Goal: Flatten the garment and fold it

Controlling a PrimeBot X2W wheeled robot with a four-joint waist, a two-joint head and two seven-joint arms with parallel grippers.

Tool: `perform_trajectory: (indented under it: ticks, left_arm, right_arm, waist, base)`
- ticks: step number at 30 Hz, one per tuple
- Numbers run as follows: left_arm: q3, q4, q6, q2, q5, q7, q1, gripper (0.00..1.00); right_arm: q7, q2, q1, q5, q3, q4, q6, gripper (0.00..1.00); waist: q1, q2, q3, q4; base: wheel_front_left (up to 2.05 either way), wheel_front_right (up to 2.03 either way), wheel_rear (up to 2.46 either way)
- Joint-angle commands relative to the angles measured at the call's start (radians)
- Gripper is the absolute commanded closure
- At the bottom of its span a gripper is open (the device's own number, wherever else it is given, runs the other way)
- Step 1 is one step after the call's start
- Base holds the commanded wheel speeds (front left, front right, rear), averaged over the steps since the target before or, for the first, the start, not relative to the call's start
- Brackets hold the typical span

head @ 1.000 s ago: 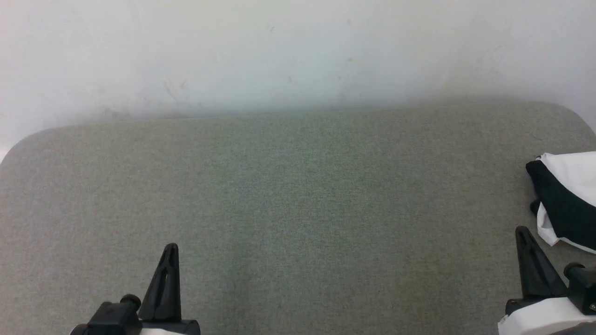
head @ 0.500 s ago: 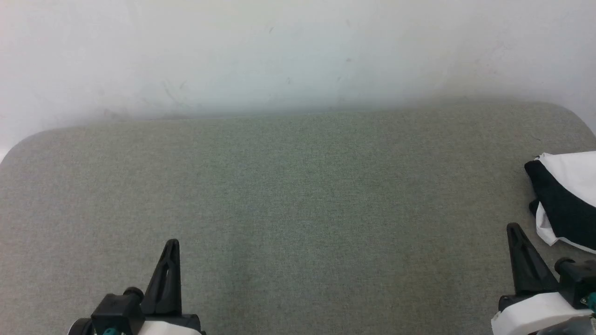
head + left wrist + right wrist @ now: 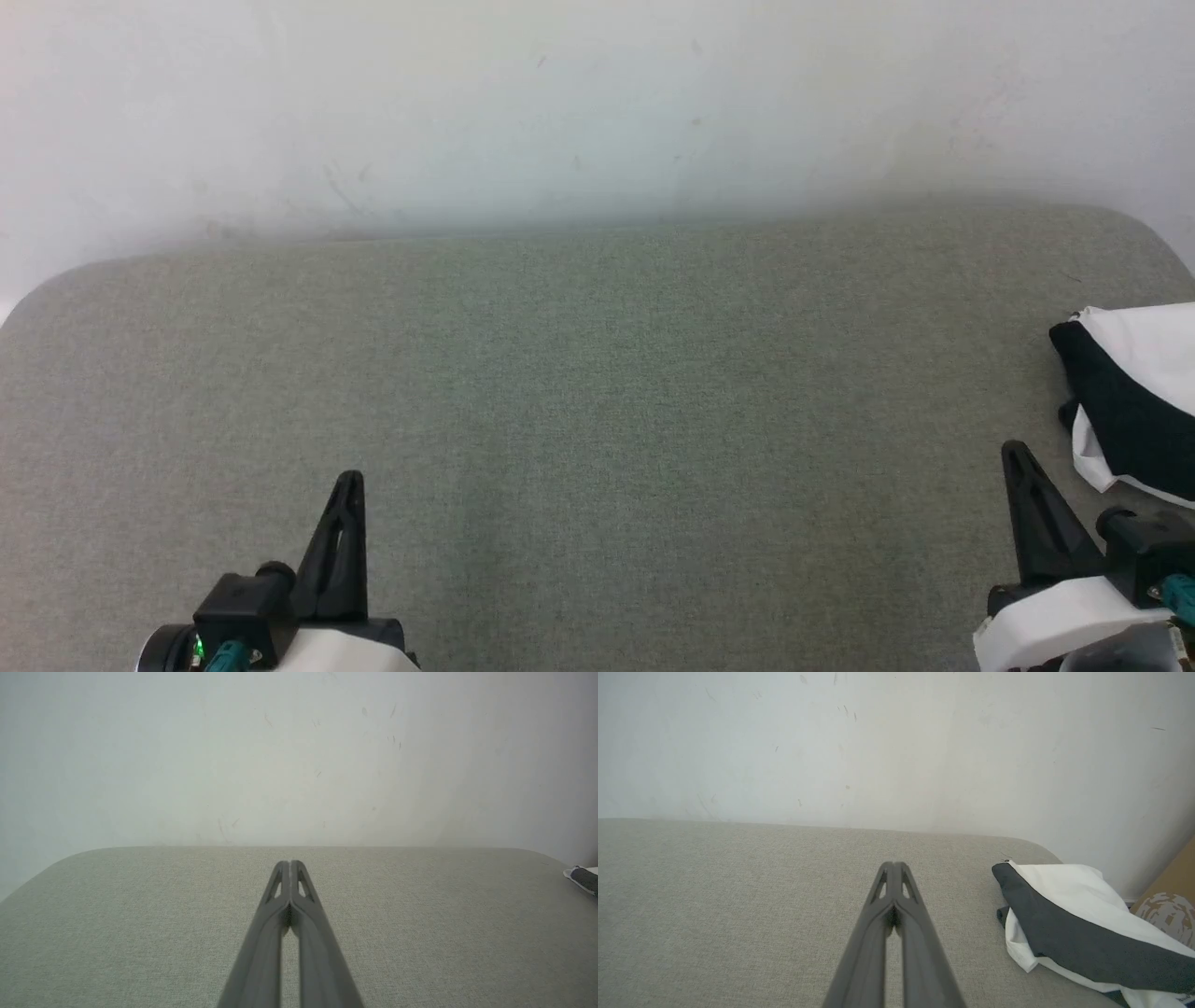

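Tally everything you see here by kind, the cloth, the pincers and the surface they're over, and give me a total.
garment, black and white, bunched: 1
pincers, both shut, the left pincer and the right pincer: 2
grey padded surface: 1
Total: 4

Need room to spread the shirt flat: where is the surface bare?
The grey padded surface is bare from its left corner across the middle, bordered by the wall behind and the left pincer and right pincer in front. It is crowded at the right edge, where the bunched garment lies.
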Motion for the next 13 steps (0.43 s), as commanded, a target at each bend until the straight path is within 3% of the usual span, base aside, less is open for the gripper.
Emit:
perform_trajectory:
  ticks: [1, 13]
  left_arm:
    - [0.01, 0.007, -0.007, -0.006, 0.014, 0.007, -0.022, 1.0]
    - [0.03, 0.025, -0.025, -0.028, 0.048, 0.031, -0.042, 1.0]
  right_arm:
    - [0.0, 0.001, -0.017, -0.007, 0.006, 0.004, 0.0, 1.0]
    - [0.007, 0.002, -0.034, -0.011, 0.022, 0.016, 0.0, 1.0]
  waist:
    - [0.0, 0.0, 0.0, 0.0]
    - [0.0, 0.0, -0.002, -0.002]
  base:
    - [0.0, 0.0, 0.0]
    - [0.0, 0.0, 0.0]
